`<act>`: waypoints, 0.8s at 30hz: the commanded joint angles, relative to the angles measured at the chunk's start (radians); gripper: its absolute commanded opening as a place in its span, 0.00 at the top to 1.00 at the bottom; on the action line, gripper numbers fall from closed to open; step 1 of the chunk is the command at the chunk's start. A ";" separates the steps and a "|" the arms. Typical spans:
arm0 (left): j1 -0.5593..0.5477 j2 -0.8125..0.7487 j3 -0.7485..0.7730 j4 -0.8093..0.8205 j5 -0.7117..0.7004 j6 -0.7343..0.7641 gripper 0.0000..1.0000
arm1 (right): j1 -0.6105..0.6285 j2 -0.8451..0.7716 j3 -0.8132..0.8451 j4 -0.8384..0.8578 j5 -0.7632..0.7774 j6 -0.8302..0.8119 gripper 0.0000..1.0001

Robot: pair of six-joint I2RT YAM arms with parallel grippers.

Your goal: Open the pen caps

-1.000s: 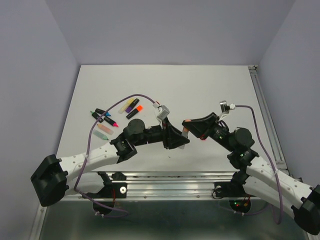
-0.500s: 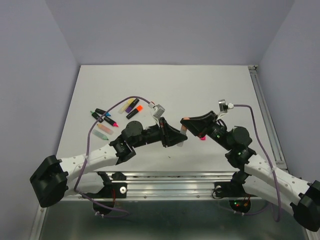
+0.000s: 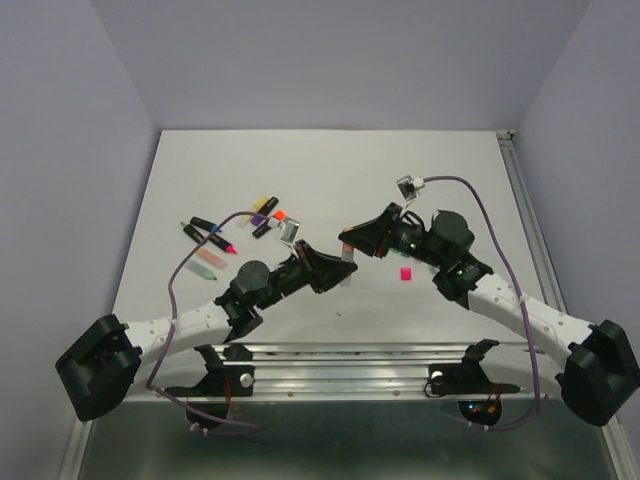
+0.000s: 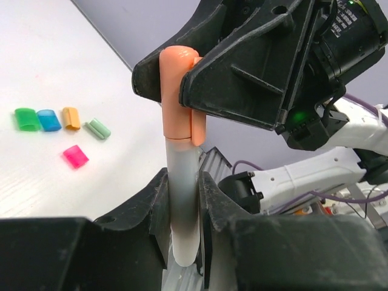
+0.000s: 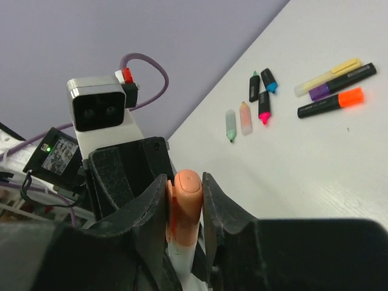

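Note:
A pen with a pale body (image 4: pixel 182 206) and a peach pen cap (image 4: pixel 179 91) is held in the air between both arms, above the table's near middle (image 3: pixel 347 256). My left gripper (image 4: pixel 182 188) is shut on the pale body. My right gripper (image 5: pixel 183 194) is shut on the peach cap (image 5: pixel 183 203), which still sits on the pen. In the top view the left gripper (image 3: pixel 335 268) and the right gripper (image 3: pixel 352 242) meet tip to tip. Loose pen caps lie on the table: green (image 4: pixel 25 119), blue (image 4: pixel 48 120), orange (image 4: pixel 71 117), mint (image 4: pixel 97 128) and pink (image 4: pixel 76 156).
Several pens lie at the left of the table (image 3: pixel 330 170): yellow (image 5: pixel 327 76), purple (image 5: pixel 342 80) and orange (image 5: pixel 330 103) ones, plus a mint one (image 5: pixel 230 124), a peach one (image 5: pixel 245 118) and short black ones (image 5: pixel 264 104). The pink cap (image 3: pixel 405 273) lies in open view beside the right arm.
The left gripper has closed on the pen body. Both grippers, joined at the pen, have shifted left and farther from the table's near edge; the right arm swung left.

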 commanded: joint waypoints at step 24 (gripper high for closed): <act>-0.090 -0.035 0.169 -0.740 -0.352 -0.029 1.00 | -0.355 0.105 -0.005 -0.331 0.433 -0.100 0.94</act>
